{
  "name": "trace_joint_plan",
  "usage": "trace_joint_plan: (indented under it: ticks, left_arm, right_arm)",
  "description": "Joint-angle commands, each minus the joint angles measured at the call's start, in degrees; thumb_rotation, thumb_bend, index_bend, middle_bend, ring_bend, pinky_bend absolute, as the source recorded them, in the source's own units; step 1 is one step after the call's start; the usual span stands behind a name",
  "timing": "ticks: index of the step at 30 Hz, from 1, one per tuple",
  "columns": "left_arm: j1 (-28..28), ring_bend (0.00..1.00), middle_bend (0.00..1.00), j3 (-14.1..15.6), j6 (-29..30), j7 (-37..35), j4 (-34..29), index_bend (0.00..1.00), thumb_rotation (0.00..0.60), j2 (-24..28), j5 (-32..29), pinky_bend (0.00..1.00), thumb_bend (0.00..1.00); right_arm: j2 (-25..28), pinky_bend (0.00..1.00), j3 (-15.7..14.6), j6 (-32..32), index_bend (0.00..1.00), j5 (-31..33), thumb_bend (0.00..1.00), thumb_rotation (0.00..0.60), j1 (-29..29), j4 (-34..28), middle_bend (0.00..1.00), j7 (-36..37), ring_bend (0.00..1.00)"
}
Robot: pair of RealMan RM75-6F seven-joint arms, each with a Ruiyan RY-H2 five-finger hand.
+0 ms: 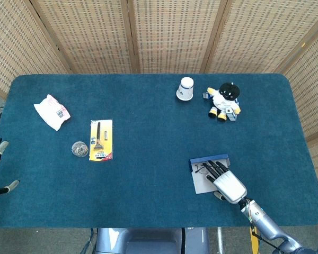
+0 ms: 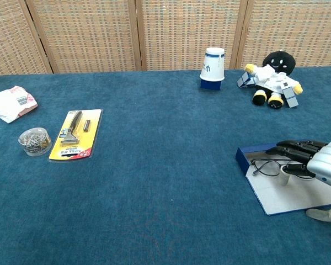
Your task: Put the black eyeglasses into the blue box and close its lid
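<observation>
Both the chest and head views show eyeglasses (image 2: 267,166) beneath the spread right hand (image 2: 314,164).

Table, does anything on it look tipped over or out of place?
The plush toy lies on its back by the upside-down cup; otherwise nothing stands out. The glasses lie in the open box under the right hand.

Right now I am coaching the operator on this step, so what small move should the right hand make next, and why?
Probably close the right thumb and fingers on the open box to grip and lift it. The black wire-framed eyeglasses already lie in the open blue box with the white lining, and the dark fingers are spread over the frame. The lid still has to be closed.
</observation>
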Motion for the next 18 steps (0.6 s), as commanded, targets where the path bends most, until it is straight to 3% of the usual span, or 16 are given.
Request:
trace_joint_plan:
  ticks: [1, 6, 18]
  left_arm:
    - [0.01, 0.0, 0.0, 0.0, 0.03, -0.02, 0.0, 0.0, 0.6, 0.0, 0.02, 0.0, 0.0]
    - [0.0, 0.0, 0.0, 0.0, -0.01, -0.05, 0.02, 0.0, 0.6, 0.01, -0.01, 0.0, 0.0]
    - [-0.04, 0.0, 0.0, -0.03, -0.1, -0.04, 0.03, 0.0, 0.6, -0.02, -0.08, 0.0, 0.0]
  right_arm:
    - [-0.44, 0.18, 0.23, 0.24, 0.41, 0.15, 0.37, 0.6, -0.06, 0.49, 0.11, 0.02, 0.0]
    - [-1.69, 0.19, 0.97, 0.63, 0.43, 0.75, 0.41, 0.6, -0.09, 1.97, 0.12, 0.02, 0.0]
    - [-2.86, 0.2, 5.56, 0.84, 0.43, 4.7, 0.42, 0.6, 1.17, 2.1, 0.13, 1.39, 0.0]
